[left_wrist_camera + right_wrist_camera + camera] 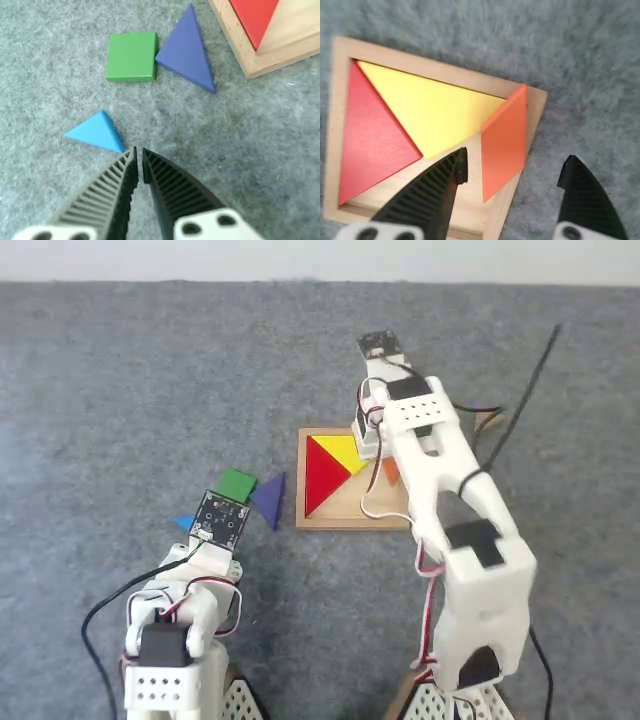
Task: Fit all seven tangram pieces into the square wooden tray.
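Observation:
The square wooden tray (345,519) holds a red triangle (322,478) and a yellow triangle (340,450). An orange parallelogram (505,142) lies tilted, one edge up on the tray rim (420,62). My right gripper (516,167) hangs open just above it, one finger on each side, not touching it. On the carpet left of the tray lie a green square (131,56), a dark blue triangle (187,50) touching it, and a light blue triangle (95,132). My left gripper (138,152) is shut and empty, its tips beside the light blue triangle.
Grey carpet covers the whole table. The right arm (430,440) stretches over the tray's right side and hides that part. The left arm (215,525) stands near the front left. Cables trail to the right of the tray.

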